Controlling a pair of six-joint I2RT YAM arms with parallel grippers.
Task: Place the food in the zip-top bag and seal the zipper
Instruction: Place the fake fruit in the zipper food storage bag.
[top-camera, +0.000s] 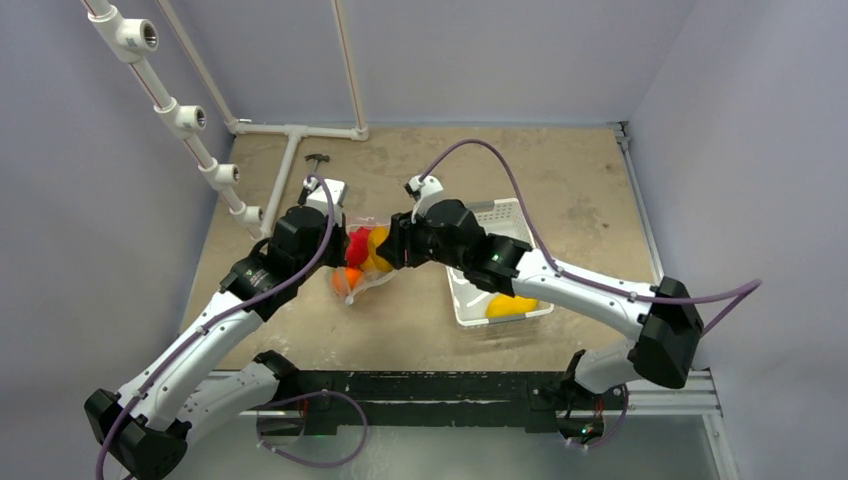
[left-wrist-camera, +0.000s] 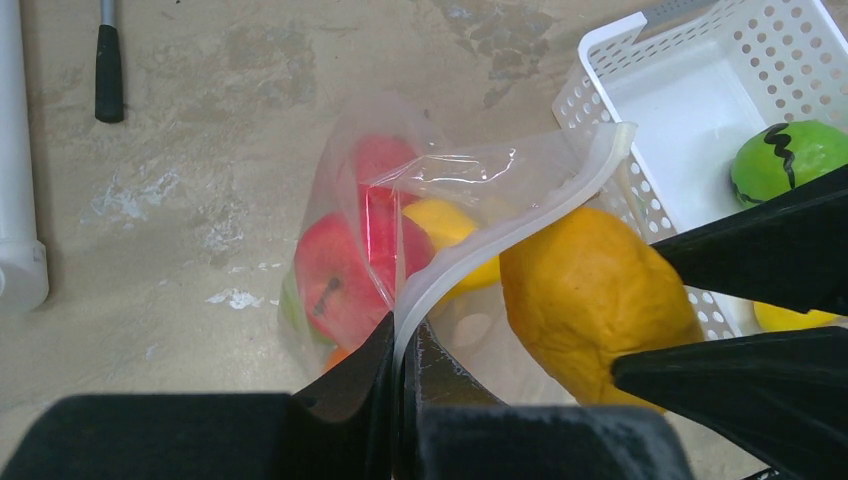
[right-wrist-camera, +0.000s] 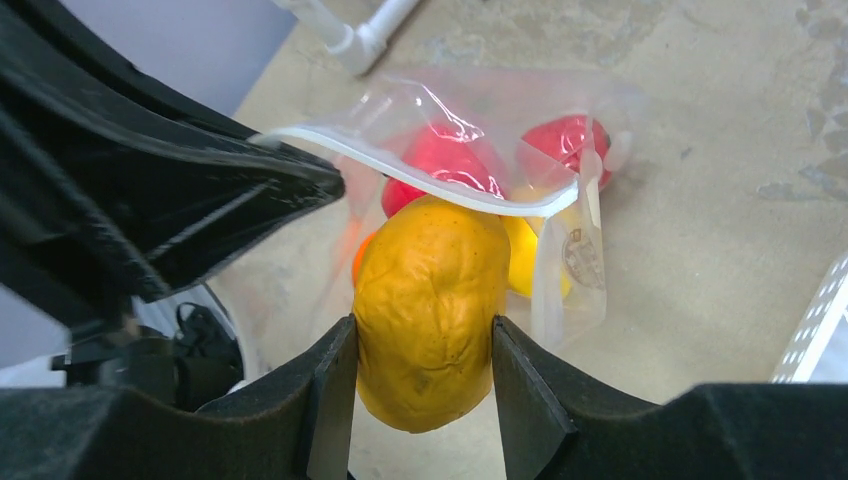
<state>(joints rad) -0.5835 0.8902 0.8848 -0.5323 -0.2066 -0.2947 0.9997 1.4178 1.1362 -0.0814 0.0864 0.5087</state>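
Note:
The clear zip-top bag (left-wrist-camera: 372, 225) lies on the table with red, yellow and orange toy fruits inside; it also shows in the top view (top-camera: 360, 265). My left gripper (left-wrist-camera: 404, 345) is shut on the bag's zipper strip (left-wrist-camera: 520, 225) and holds the mouth up. My right gripper (right-wrist-camera: 420, 350) is shut on a yellow-orange toy fruit (right-wrist-camera: 430, 305) and holds it right at the bag's mouth, just under the lifted zipper strip (right-wrist-camera: 470, 203). The same fruit shows in the left wrist view (left-wrist-camera: 590, 290). Both grippers meet over the bag in the top view (top-camera: 372, 250).
A white slotted basket (top-camera: 505, 215) stands right of the bag, holding a green fruit (left-wrist-camera: 790, 155) and a yellow one (top-camera: 510, 306). A black-handled tool (left-wrist-camera: 108, 70) lies at the back left. White pipe fittings (top-camera: 185, 118) run along the left wall.

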